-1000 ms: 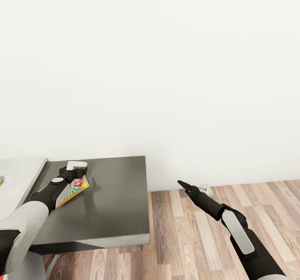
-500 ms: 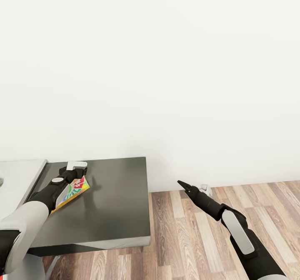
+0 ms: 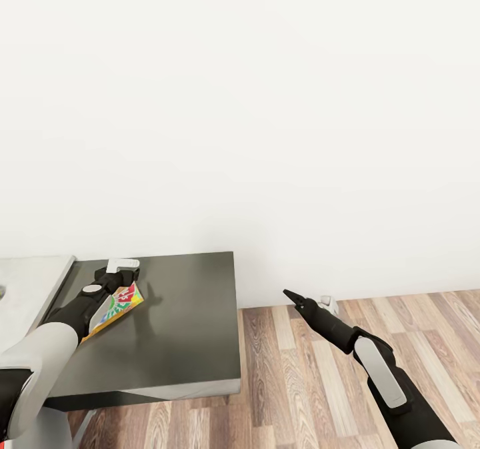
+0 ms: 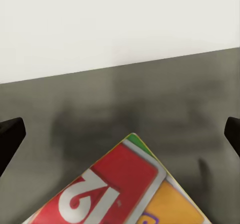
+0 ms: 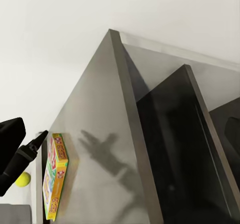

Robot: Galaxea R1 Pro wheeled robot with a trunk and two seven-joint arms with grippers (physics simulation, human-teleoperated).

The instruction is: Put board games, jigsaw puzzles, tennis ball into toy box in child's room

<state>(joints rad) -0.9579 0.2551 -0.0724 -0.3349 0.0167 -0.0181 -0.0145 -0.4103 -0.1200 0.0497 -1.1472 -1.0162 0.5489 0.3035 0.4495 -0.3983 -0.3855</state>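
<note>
A home room, plainly furnished: wood-plank floor (image 3: pixel 320 382), bare white wall (image 3: pixel 267 102), a low dark-topped cabinet (image 3: pixel 180 329), and a colourful board game (image 5: pixel 55 181) with a tennis ball (image 5: pixel 21 179) nearby.

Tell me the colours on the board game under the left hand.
Red, white, orange and green board game, clearest in the left wrist view.

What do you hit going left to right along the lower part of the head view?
white-topped table → left gripper open above a colourful board game on the dark grey-topped cabinet → wood floor → right gripper.
</note>
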